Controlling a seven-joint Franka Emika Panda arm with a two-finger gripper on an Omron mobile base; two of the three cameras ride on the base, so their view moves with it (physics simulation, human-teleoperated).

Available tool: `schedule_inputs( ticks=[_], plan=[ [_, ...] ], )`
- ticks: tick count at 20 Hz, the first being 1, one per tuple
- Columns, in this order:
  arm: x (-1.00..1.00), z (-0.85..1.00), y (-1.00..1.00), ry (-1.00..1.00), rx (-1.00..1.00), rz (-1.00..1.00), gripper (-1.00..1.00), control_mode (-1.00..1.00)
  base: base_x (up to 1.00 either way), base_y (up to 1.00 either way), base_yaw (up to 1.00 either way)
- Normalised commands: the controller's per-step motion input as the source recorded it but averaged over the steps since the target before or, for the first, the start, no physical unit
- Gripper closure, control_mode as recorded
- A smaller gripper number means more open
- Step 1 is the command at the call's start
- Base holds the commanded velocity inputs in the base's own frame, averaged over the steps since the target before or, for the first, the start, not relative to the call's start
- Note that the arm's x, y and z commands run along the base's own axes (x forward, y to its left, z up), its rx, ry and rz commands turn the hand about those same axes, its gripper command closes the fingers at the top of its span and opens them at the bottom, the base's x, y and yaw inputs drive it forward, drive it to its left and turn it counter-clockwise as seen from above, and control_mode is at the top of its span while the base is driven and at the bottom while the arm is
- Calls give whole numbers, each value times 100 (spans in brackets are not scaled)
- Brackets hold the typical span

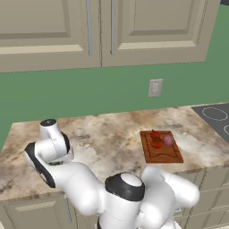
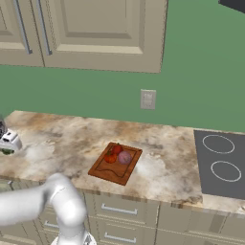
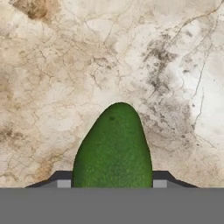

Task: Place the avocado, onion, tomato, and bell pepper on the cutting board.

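The dark green avocado (image 3: 113, 148) lies on the marble counter, and my gripper (image 3: 111, 184) is shut on it, with a fingertip (image 3: 64, 183) against each side of the fruit. In the right base view my hand (image 2: 7, 140) hangs low over the counter's far left end. On the reddish-brown cutting board (image 1: 166, 155) (image 2: 111, 172), well to the right of my hand, sit the tomato (image 1: 156, 142) (image 2: 110, 158), the onion (image 1: 168, 140) (image 2: 124, 157) and the bell pepper (image 1: 155, 134) (image 2: 116, 149).
A black cooktop (image 2: 222, 162) (image 1: 217, 117) is set into the counter right of the board. Wall cabinets (image 1: 103, 31) hang above, and an outlet (image 2: 148, 99) sits on the green wall. My arm's white links (image 1: 89, 183) cross the counter's front edge.
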Motion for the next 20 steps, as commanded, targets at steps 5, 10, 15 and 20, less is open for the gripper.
schedule_inputs(
  ticks=[5, 10, 15, 20],
  plan=[
    [-80, 94, -14, -13, 0, 0, 100, -100, 0, 0, 0],
    [-83, 94, -41, -1, 0, 0, 100, -100, 0, 0, 0],
    [-73, 70, -77, 0, 0, 0, 100, -100, 0, 0, 0],
    [-53, 45, -92, -3, 0, -1, 100, -100, 0, 0, 0]
  ],
)
